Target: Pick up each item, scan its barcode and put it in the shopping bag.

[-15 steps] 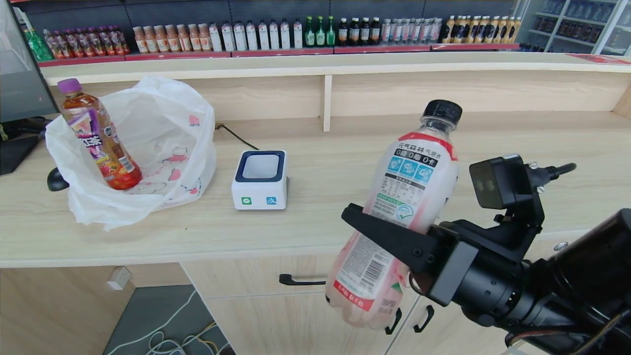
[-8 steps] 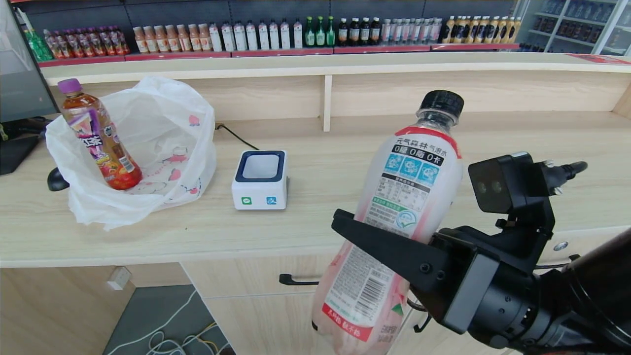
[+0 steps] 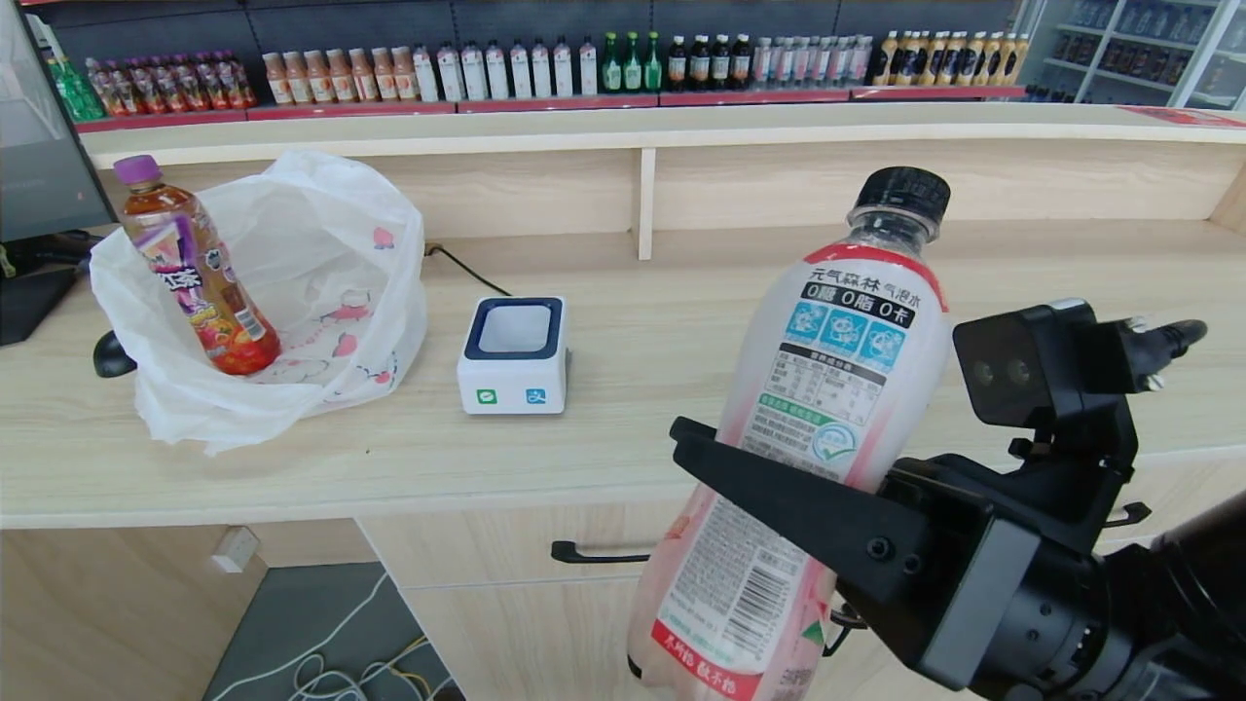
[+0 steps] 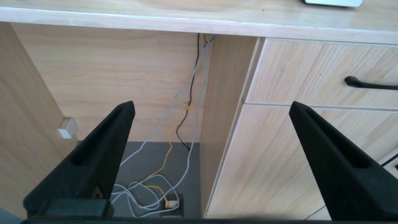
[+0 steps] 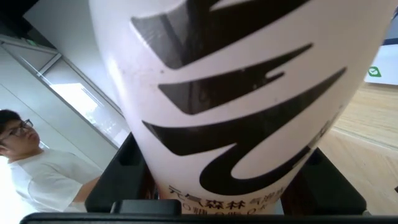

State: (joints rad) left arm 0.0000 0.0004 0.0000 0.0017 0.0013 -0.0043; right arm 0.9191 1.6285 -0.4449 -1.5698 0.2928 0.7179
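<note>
Pink-and-white drink bottle (image 3: 827, 438), one, black cap, held aloft near the right end of the counter (image 3: 633, 331), cap tilted up and far. Its barcode (image 3: 750, 594) sits low on the label and faces the near side. Right gripper (image 3: 725, 458): clamped round the bottle's middle. Left gripper (image 4: 211, 155): fingers spread wide, holding nothing, held above counter height in front of the counter. Scanner (image 3: 513, 355), one, white with a dark-rimmed window facing up, mid-counter, well left of the held bottle. Shopping bag (image 3: 321, 282), one, white plastic, mouth open, left of the scanner. Tea bottle (image 3: 195, 268), one, purple cap, leaning inside the bag. Step judged in hand: scanning. To do it well, carry the bottle left over the scanner, roll it so the barcode faces down at the window, hold it level and steady, and keep the grip firm.
</note>
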